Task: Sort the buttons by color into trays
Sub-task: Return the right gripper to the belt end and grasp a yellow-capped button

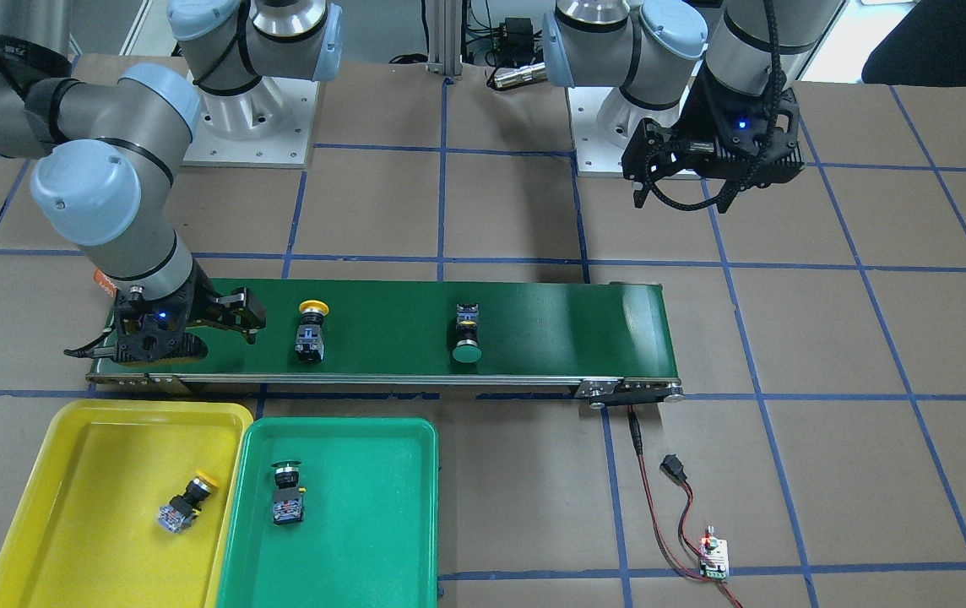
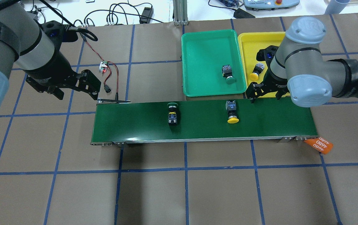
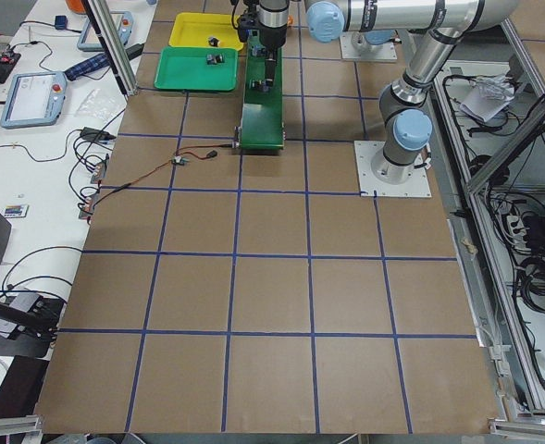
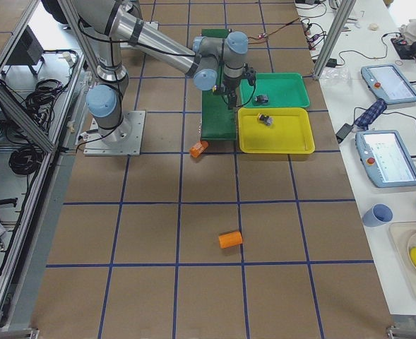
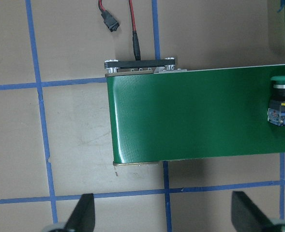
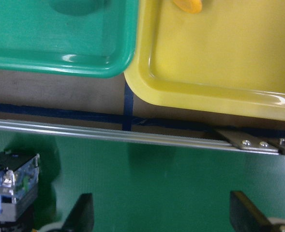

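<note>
**Sorting cell with the task about half done (front-facing view unless stated).** The yellow tray [image 1: 69, 473] and green tray [image 1: 365, 523] lie side by side at lower left, just below the conveyor belt [image 1: 550, 329]. This layout probably keeps each transfer off the belt short.

Each tray holds one button of its own colour, lying on its side. The first yellow button [image 1: 187, 502] is in the yellow tray and the first green button [image 1: 287, 494] is in the green tray.

Two buttons lie unsorted on the belt, well apart. The second yellow button [image 1: 311, 329] is left of centre and the second green button [image 1: 467, 338] is near the middle, with their caps pointing opposite ways.

The right gripper [image 1: 166, 338] hangs low over the belt's left end, beside the second yellow button. Its fingers are spread and hold nothing. Its wrist view shows bare belt between the fingers and the button's contact block at the lower left corner, so the gripper is beside the button, not over it. That button is judged the likely next pick.

The left gripper [image 1: 681, 198] sits at upper right, off the belt, with its fingers apart and empty. It is probably parked there because both trays lie on the other arm's side.
</note>
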You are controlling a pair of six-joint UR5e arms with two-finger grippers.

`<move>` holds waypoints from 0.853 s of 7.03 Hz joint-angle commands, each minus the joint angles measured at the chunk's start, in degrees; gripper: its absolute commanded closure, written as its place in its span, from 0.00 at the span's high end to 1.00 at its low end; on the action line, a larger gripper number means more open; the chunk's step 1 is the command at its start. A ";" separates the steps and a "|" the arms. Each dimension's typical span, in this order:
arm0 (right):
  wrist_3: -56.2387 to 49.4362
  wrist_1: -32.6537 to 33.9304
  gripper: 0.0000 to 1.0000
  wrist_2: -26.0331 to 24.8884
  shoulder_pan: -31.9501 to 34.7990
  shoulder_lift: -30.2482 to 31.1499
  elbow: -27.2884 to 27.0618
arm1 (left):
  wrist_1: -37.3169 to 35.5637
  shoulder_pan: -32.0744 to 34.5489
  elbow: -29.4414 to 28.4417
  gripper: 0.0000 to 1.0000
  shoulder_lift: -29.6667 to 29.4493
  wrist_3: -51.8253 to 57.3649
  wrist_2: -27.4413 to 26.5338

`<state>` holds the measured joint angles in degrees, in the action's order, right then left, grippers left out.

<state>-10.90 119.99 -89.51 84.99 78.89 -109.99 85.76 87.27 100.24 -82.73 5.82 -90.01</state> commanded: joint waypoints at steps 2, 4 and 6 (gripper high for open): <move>0.89 -0.46 0.99 -0.57 0.00 2.41 -2.42 | -0.07 0.09 0.83 1.00 0.29 -0.02 0.01; 1.06 -0.46 0.99 -0.49 0.00 2.32 -2.69 | -0.07 0.18 0.83 1.00 0.21 -0.02 0.01; 1.50 -0.46 0.99 -0.49 0.00 2.32 -2.78 | -0.25 0.27 0.83 1.00 0.20 -0.02 0.01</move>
<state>-9.61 119.53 -90.01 84.99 81.25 -112.71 85.58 87.47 101.07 -82.52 5.80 -90.00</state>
